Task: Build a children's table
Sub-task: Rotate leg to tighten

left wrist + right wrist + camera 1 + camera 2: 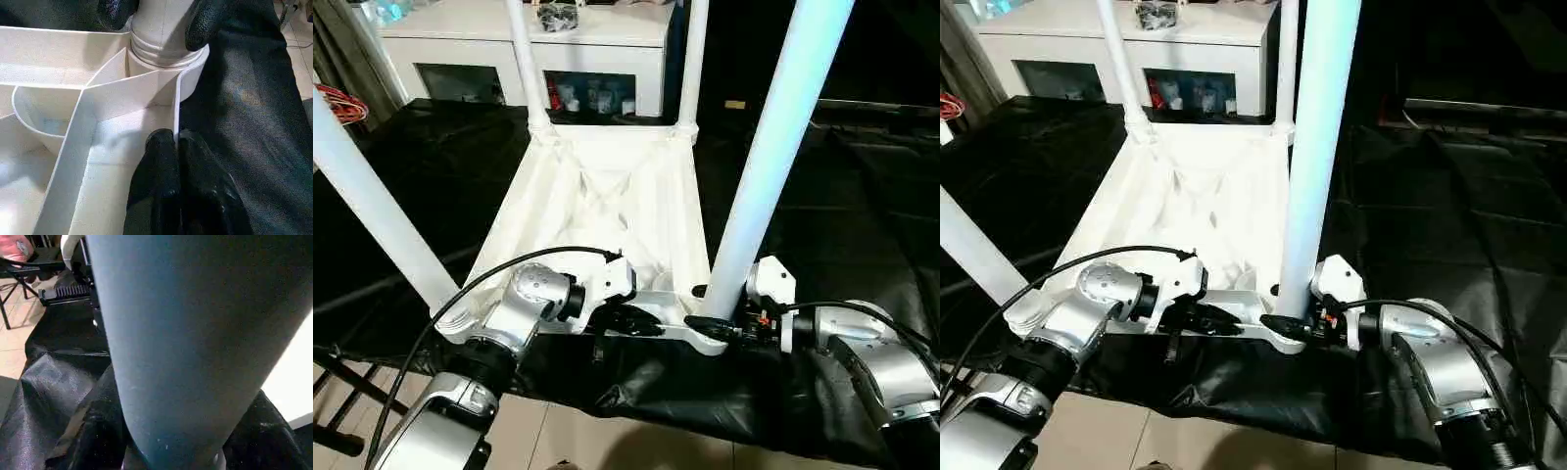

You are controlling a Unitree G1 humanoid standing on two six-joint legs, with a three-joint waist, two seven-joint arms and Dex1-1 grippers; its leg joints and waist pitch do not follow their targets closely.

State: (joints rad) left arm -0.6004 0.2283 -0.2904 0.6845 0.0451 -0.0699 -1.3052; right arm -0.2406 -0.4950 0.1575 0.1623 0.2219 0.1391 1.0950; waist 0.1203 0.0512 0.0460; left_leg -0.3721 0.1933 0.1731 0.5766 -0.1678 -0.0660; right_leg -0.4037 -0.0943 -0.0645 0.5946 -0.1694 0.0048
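Currently the children's table (607,196) lay upside down mid-frame on the black-draped bench (862,225). Left gripper (176,142) fingers pinched the rim shut. Right gripper (720,328) fingers straddled the near-right leg (773,166); grip uncertain. Risk: leg tilting in its socket if squeezed off-centre.

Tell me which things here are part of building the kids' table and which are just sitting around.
Part of the job:
- table top, upside down on the black cloth
- four white legs standing in its corner sockets, such as the near right leg
- left claw, pinching the top's rim
- right claw, at the near right leg's base

Just lying about:
- white cabinet
- black cloth
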